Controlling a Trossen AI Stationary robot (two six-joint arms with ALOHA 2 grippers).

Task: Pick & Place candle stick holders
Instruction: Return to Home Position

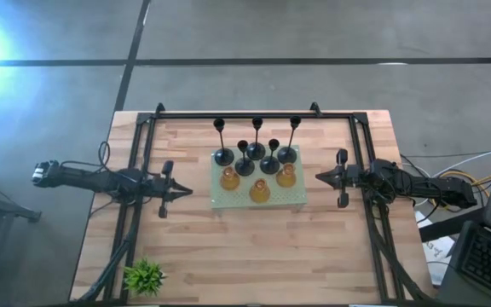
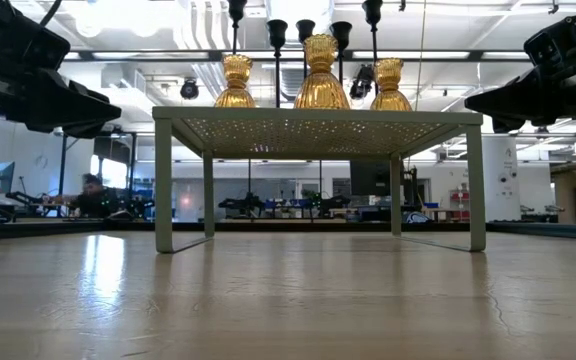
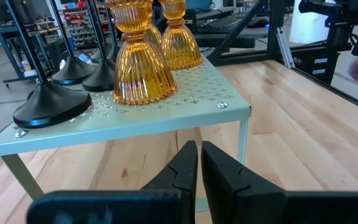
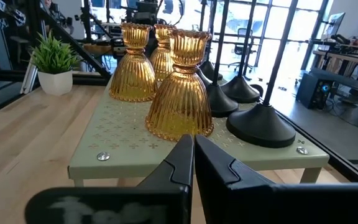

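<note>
Two slim matte-black arms of jointed, boxy segments. The left arm point(image 1: 101, 179) has a pale end piece point(image 1: 44, 173) and a thin black cable point(image 1: 103, 153) looping beside it. The right arm point(image 1: 407, 183) is all dark. The left gripper point(image 3: 199, 149) and right gripper point(image 4: 193, 142) have black, angular, wedge-shaped fingers point(image 3: 232, 177).

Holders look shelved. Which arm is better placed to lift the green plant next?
Left. The plant sits at the table's corner on the left arm's side; the left gripper, shut, is nearer, while the right gripper is beyond the shelf.
</note>
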